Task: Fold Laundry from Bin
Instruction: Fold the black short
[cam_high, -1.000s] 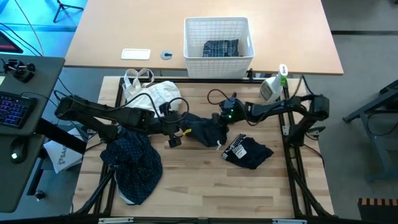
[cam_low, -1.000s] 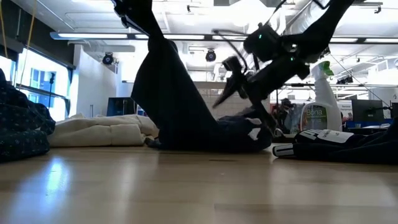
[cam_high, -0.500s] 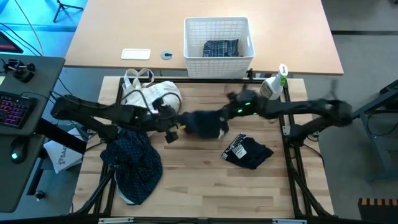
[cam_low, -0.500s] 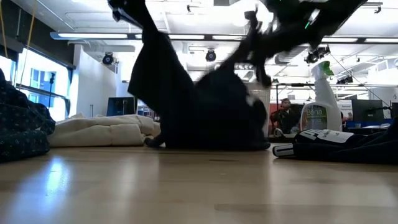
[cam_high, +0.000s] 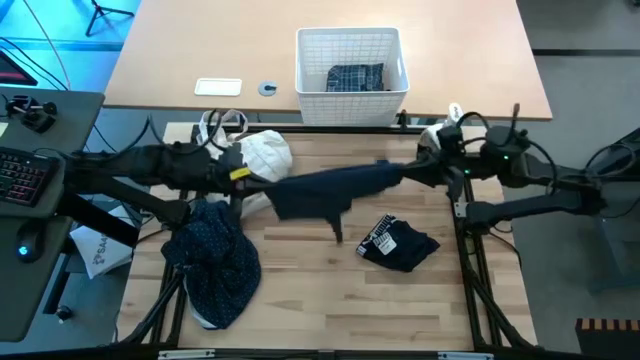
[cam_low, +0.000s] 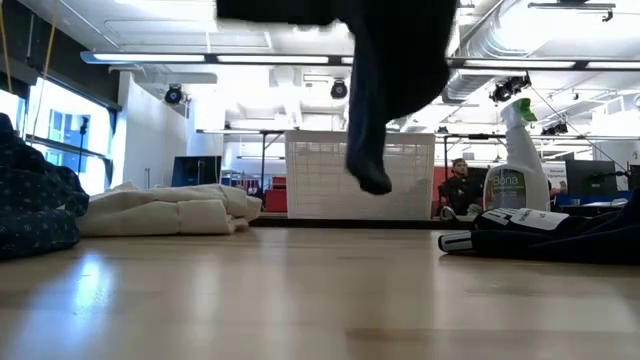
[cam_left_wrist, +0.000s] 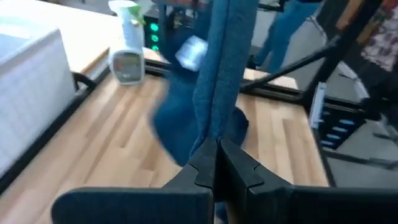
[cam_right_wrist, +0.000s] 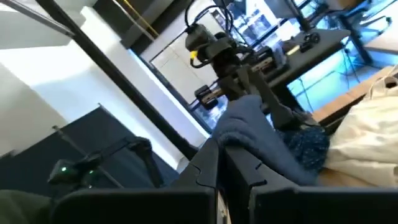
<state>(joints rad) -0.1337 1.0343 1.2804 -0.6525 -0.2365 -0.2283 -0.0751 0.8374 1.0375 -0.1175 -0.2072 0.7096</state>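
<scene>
Spray bottle (cam_low: 516, 160) label seemingly reads "Bona"; both tools, left (cam_high: 243, 175) and right (cam_high: 412, 172), clamp dark navy garment (cam_high: 325, 190).

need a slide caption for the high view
Both grippers, left and right, stretch a dark navy garment above the table.

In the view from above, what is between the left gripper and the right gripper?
The plain dark navy piece spans between the left gripper and the right gripper, each shut on one end, above the table.
</scene>
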